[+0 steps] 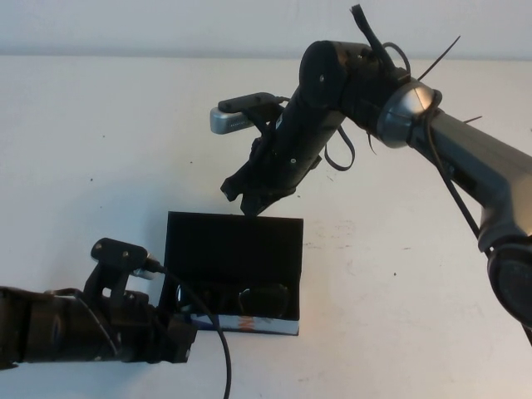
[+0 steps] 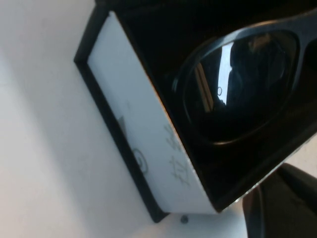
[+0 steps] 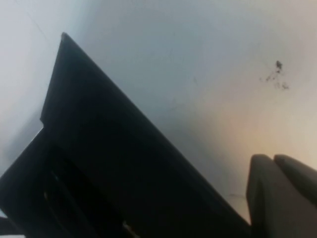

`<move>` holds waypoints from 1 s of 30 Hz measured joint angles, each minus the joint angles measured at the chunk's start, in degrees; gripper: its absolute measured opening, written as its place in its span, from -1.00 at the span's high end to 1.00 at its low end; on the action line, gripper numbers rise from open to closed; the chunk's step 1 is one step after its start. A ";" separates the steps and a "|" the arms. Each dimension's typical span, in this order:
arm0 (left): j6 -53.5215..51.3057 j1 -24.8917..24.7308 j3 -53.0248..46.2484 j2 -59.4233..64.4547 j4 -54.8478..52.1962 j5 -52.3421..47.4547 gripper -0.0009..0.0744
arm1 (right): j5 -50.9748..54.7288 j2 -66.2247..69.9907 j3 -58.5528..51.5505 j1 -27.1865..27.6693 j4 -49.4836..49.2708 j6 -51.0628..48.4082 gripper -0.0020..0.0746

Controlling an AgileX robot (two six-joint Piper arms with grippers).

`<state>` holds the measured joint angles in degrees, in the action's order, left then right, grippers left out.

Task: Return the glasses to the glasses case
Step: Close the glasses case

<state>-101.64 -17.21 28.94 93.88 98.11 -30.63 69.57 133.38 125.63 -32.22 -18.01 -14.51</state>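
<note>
The glasses case (image 1: 233, 245) stands open at the table's middle, lid upright, white printed side (image 1: 249, 324) facing me. The black glasses (image 1: 253, 298) lie inside it; one lens (image 2: 237, 84) shows above the white side (image 2: 143, 134) in the left wrist view. My left gripper (image 1: 184, 337) is shut and empty, low at the case's front left corner; it shows in its wrist view (image 2: 282, 208) beside the case's edge. My right gripper (image 1: 248, 204) is shut and empty, just above the lid's top edge. Its wrist view shows it (image 3: 282, 193) by the black lid (image 3: 114, 163).
The white table (image 1: 399, 274) lies bare round the case. My right arm (image 1: 449, 141) reaches in from the right over the far side. A black cable (image 1: 218, 349) trails from my left arm across the case's front.
</note>
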 joint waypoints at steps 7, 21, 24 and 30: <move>0.00 -0.11 0.00 0.00 0.00 0.00 0.98 | 0.64 0.00 0.07 0.00 -3.96 -0.86 0.98; 0.00 -0.18 0.00 0.00 0.00 1.02 0.98 | 0.64 -5.46 -6.21 -5.13 -4.79 2.30 0.98; 0.00 -0.18 0.00 0.00 0.00 1.02 0.98 | 0.68 -7.77 -10.58 -5.62 -4.69 2.66 0.98; 0.00 -0.18 0.00 0.00 0.00 1.02 0.98 | 0.68 -9.62 -18.12 -6.77 -4.93 2.88 0.98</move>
<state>-101.64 -17.39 28.94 93.88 98.11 -29.61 70.25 123.77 107.50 -38.99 -22.94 -11.63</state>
